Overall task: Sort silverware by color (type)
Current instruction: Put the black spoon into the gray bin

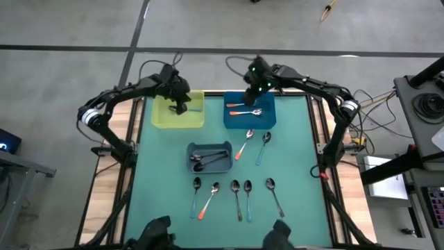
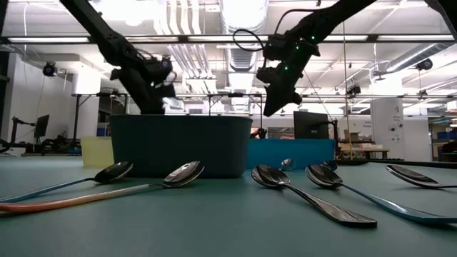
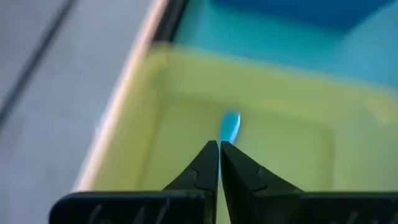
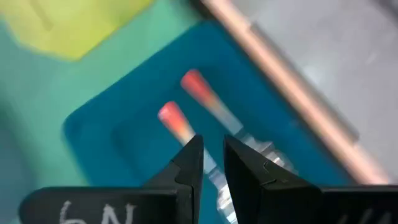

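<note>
Left pincer [image 1: 182, 105] hangs over the yellow bin [image 1: 161, 115] at the back left of the green bench [image 1: 159, 180], its fingers pressed together on nothing; in its wrist view the tips [image 3: 219, 163] meet above a light-blue spoon handle [image 3: 229, 127] lying on the bin's floor.

Nearer the middle, a grey bin [image 1: 211, 164] holds dark metal spoons [image 1: 202, 160]. In front of it lie a blue-handled spoon [image 1: 196, 192] and an orange-handled spoon [image 1: 209, 199], then a dark spoon and a blue-handled spoon side by side, and a further dark spoon [image 1: 274, 194] angled off to the right. Between the grey bin and the blue bin [image 1: 267, 118] lie another orange-handled spoon [image 1: 244, 144] and, just to its right, another blue-handled one [image 1: 263, 146].

Right pincer [image 1: 251, 94] hovers above the blue bin at the back, fingers slightly parted with a narrow gap and nothing between them. Two orange-handled spoons [image 4: 198, 93] rest in that bin, roughly parallel, their metal bowls towards the bin's right end in the high view.
</note>
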Available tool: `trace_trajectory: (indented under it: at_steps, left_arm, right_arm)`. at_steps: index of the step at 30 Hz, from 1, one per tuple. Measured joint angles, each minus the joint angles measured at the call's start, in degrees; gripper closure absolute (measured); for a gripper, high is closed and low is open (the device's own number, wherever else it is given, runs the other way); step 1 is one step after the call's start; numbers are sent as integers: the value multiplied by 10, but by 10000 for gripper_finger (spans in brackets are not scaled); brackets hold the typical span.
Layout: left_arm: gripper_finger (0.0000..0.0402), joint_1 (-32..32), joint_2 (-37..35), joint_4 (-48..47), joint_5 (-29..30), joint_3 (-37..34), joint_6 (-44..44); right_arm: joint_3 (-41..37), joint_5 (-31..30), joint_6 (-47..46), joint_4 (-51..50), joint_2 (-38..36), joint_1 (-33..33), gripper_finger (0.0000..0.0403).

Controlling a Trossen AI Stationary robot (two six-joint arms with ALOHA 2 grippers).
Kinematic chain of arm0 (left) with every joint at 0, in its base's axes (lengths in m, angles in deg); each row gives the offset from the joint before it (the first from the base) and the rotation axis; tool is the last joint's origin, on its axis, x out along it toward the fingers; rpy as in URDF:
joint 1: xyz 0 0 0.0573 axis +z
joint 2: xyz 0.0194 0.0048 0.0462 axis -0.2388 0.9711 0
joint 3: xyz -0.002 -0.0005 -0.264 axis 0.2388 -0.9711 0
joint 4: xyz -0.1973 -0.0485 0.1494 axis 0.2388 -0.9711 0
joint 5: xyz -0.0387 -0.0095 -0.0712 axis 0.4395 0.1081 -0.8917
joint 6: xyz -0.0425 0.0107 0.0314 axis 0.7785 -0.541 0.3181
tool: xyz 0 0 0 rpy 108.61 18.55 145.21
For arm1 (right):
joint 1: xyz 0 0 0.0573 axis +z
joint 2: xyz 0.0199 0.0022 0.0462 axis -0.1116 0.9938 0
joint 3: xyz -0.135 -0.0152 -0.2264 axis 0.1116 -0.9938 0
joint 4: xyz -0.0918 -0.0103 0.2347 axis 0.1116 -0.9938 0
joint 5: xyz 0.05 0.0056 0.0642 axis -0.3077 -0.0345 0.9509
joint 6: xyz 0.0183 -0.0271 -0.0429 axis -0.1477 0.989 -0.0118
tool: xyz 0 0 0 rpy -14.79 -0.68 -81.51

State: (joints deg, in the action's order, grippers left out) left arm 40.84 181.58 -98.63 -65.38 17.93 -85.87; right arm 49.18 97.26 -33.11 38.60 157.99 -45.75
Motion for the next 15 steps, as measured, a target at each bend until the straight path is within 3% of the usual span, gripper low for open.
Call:
trace_trajectory:
  at_steps: [10, 15]
  left_arm:
    - [402, -32, -125, 100, -47, -30, 66]
    - [401, -71, -178, 175, -47, -83, 128]
  right_arm:
    - [0, 2, -116, -143, 0, 129, 351]
    - [0, 2, -165, -184, 0, 198, 351]
